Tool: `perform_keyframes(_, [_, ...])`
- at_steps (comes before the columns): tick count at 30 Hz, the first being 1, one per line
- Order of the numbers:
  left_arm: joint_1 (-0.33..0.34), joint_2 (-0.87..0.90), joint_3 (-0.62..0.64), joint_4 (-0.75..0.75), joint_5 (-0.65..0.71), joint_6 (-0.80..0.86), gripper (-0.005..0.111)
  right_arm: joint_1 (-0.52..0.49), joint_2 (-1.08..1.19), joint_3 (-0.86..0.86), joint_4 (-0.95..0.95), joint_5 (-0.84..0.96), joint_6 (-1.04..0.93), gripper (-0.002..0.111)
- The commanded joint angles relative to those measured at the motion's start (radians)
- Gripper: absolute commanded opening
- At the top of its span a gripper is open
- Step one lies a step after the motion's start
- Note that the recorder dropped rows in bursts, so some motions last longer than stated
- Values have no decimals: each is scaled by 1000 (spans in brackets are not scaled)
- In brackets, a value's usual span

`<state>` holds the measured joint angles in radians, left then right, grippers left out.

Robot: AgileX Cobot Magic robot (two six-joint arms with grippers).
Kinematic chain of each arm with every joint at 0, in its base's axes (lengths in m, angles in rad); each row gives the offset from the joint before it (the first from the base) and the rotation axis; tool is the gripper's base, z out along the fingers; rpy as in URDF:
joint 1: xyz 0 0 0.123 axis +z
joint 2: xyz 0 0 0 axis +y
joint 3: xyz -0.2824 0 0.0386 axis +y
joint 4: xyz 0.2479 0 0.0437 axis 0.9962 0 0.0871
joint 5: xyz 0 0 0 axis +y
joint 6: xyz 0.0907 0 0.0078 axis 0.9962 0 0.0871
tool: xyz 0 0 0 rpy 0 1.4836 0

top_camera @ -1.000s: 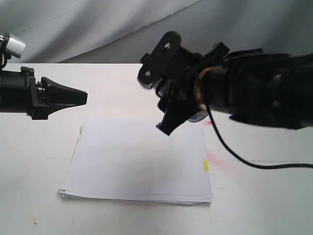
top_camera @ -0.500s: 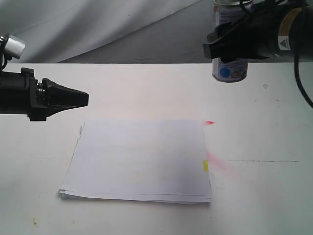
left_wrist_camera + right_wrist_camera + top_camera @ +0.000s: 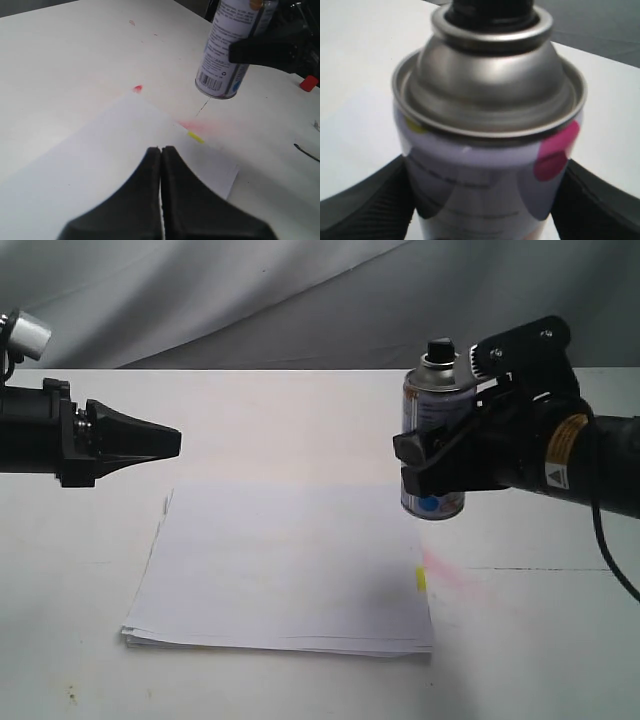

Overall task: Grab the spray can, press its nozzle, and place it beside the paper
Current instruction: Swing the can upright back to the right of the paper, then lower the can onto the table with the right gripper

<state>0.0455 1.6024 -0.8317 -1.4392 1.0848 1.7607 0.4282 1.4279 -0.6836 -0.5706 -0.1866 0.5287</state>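
The silver spray can [image 3: 434, 440] with a white label hangs upright well above the table, off the paper's far right corner. My right gripper [image 3: 425, 462] is shut on its body, one finger [image 3: 365, 200] on each side. The black nozzle [image 3: 439, 348] tops its domed rim [image 3: 487, 85]. In the left wrist view the spray can [image 3: 229, 47] floats beyond the paper [image 3: 100, 165]. The white paper [image 3: 285, 565] lies flat, its yellow tab [image 3: 421, 579] on the right edge. My left gripper [image 3: 172, 441] is shut and empty, hovering left of the paper's far left corner.
Pink spray stains mark the table [image 3: 300, 420] beside the yellow tab [image 3: 450, 575]. A small red mark [image 3: 137, 88] lies near the paper's far corner. A black cable [image 3: 615, 575] trails from the right arm. Grey cloth [image 3: 250, 300] hangs behind the table.
The right gripper has brought the can down from high at the upper right to a lower place, still well above the table, by the paper's far right corner. The left arm has not moved.
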Motion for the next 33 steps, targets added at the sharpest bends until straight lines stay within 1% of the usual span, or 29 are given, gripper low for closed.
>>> perform_keyframes(1, [3,-9,5,-15,14,-11,0,-65,58,-6,262,-220,-237,0])
perform_keyframes(3, [3,-9,5,-15,14,-11,0,-102,88,-6,351,-297,-324,0])
perform_keyframes(9, [3,-9,5,-15,14,-11,0,-168,177,-6,365,-452,-372,0])
perform_keyframes(14, [3,-9,5,-17,14,-11,0,-173,280,-6,369,-525,-433,0])
perform_keyframes(22, [3,-9,5,-17,14,-11,0,-173,431,-6,389,-739,-447,0])
perform_keyframes(33, [3,-9,5,-17,14,-28,0,-173,526,-6,392,-837,-469,0])
